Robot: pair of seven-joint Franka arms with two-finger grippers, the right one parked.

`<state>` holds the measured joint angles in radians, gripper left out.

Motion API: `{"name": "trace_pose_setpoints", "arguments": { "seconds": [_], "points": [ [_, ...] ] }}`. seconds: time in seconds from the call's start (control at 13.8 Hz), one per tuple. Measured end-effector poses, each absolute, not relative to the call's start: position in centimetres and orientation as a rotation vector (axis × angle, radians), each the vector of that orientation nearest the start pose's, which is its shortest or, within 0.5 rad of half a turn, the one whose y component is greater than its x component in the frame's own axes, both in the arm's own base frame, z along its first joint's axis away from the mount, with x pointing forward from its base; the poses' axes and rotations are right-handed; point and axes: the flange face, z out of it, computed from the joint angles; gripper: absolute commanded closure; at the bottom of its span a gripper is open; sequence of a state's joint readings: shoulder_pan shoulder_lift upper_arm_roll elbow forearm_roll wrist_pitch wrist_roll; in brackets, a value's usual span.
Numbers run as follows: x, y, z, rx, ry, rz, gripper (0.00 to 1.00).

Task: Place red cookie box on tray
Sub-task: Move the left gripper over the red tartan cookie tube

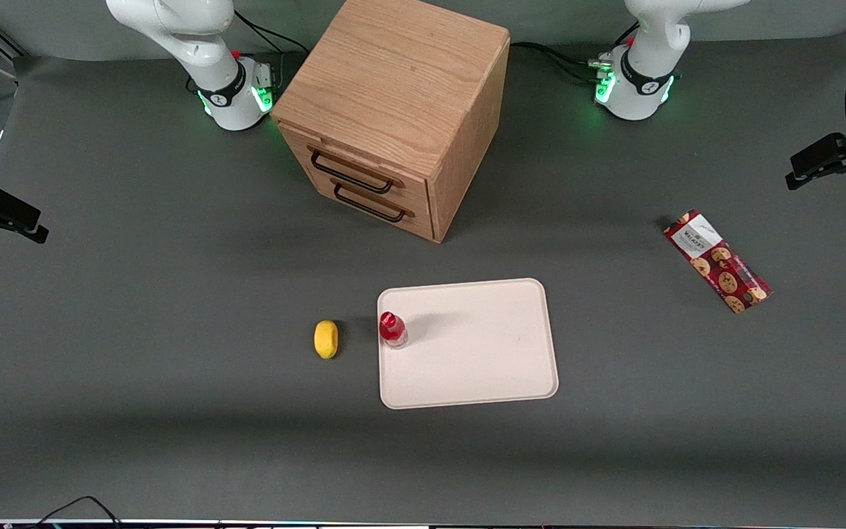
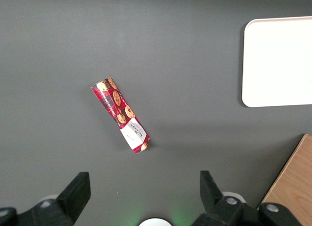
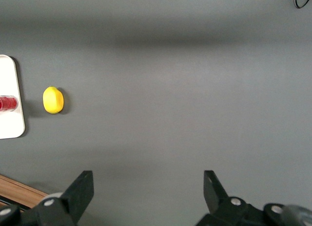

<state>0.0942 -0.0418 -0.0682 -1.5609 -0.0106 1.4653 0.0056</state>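
The red cookie box (image 1: pixel 717 261) lies flat on the grey table toward the working arm's end, its white label end pointing away from the front camera. The left wrist view shows the red cookie box (image 2: pixel 120 114) lying slantwise well below my gripper (image 2: pixel 145 187), which hangs high above the table, open, with nothing between its fingers. The cream-white tray (image 1: pixel 482 360) rests near the middle of the table, and one edge of the tray (image 2: pixel 273 65) shows in the wrist view. My gripper itself is at the right edge of the front view.
A small red-capped bottle (image 1: pixel 392 329) stands on the tray's edge nearest the parked arm. A yellow lemon (image 1: pixel 326 339) lies beside the tray. A wooden drawer cabinet (image 1: pixel 393 110) stands farther from the front camera than the tray, its corner (image 2: pixel 292 182) seen from the wrist.
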Motion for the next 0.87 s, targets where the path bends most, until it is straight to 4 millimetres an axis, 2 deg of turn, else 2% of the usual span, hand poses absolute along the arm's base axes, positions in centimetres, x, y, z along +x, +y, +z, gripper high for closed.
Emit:
{"name": "trace_pose_setpoints", "arguments": {
  "seconds": [0.29, 0.51, 0.58, 0.72, 0.87],
  "points": [
    [53.1, 1.3, 64.2, -3.149, 0.033, 0.087, 0.00],
    [53.3, 1.5, 63.1, -3.133, 0.036, 0.135, 0.00],
    [53.3, 1.8, 62.1, -3.117, 0.030, 0.175, 0.00],
    [53.4, 3.4, 58.8, -3.096, -0.029, 0.275, 0.00],
    [53.9, 5.8, 54.7, -3.088, -0.118, 0.315, 0.00]
  ]
}}
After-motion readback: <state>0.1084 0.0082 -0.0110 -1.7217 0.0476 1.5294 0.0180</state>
